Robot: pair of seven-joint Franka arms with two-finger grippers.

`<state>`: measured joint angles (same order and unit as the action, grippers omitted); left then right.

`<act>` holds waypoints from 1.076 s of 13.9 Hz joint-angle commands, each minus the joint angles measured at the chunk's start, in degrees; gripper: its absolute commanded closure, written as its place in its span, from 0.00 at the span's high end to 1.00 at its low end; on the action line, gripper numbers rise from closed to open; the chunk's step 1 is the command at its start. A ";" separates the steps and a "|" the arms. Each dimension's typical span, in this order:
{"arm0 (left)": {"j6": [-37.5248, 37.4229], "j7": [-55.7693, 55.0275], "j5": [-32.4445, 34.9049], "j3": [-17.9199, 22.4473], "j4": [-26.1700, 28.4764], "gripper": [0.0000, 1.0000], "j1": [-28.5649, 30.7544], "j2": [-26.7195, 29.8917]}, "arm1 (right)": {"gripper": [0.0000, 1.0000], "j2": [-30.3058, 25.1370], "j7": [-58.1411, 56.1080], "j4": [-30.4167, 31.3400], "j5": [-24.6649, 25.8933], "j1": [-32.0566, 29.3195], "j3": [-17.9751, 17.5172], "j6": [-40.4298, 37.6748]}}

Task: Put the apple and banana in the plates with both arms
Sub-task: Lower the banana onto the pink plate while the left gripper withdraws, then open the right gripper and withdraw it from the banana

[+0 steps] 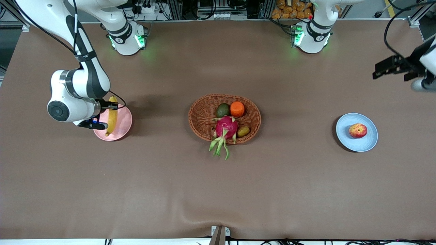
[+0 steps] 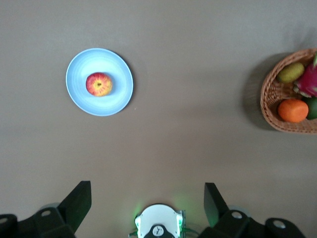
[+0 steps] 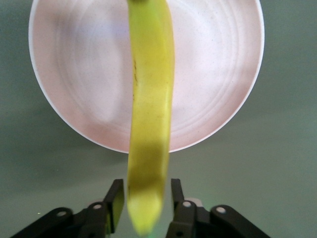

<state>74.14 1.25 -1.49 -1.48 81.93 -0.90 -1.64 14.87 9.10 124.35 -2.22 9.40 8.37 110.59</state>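
Yellow banana (image 3: 148, 124) lies across pink plate (image 1: 124, 123); right gripper (image 3: 144, 204) jaws loosely flank it. Apple (image 1: 358, 130) on blue plate (image 1: 371, 137); left gripper (image 2: 147, 201) waits, jaws spread.

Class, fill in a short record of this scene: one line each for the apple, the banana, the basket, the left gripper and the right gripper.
apple: on the blue plate, toward the left arm's end of the table
banana: lying across the pink plate, between the right gripper's fingers
basket: mid-table, holding other fruit
left gripper: open, empty, raised over the table's end, waiting
right gripper: low over the pink plate, fingers either side of the banana, grip not clear
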 commanded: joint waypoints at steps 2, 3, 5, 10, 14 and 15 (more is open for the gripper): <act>-0.22 0.07 -0.97 1.04 4.03 1.00 -0.95 4.28 | 1.00 -1.07 -0.67 -2.43 0.90 -0.96 -1.08 -3.16; -0.14 -0.19 -0.97 1.65 4.03 1.00 -0.95 4.71 | 1.00 -0.99 -0.58 -6.45 0.82 -0.96 -1.17 -8.50; -0.14 0.07 -1.06 2.62 4.64 1.00 -0.95 4.72 | 1.00 -0.20 -0.32 -16.73 0.55 -0.96 -1.17 -20.27; 3.46 0.07 -0.89 2.62 7.27 1.00 -0.95 4.89 | 1.00 -0.37 -0.67 -38.10 0.03 -1.40 -1.25 -37.27; 6.62 -0.28 0.08 2.44 7.63 1.00 -0.95 5.16 | 1.00 -1.07 -1.10 -48.40 -0.59 -1.84 -0.99 -39.14; 7.24 -0.11 1.47 2.53 7.72 1.00 -0.95 5.16 | 1.00 -1.86 -3.98 -49.29 -1.02 -3.14 -1.08 -39.05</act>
<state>79.60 1.25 -1.33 0.69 88.11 -1.49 1.82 13.29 8.38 78.60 -2.29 9.00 8.10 72.80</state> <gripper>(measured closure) 0.000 0.000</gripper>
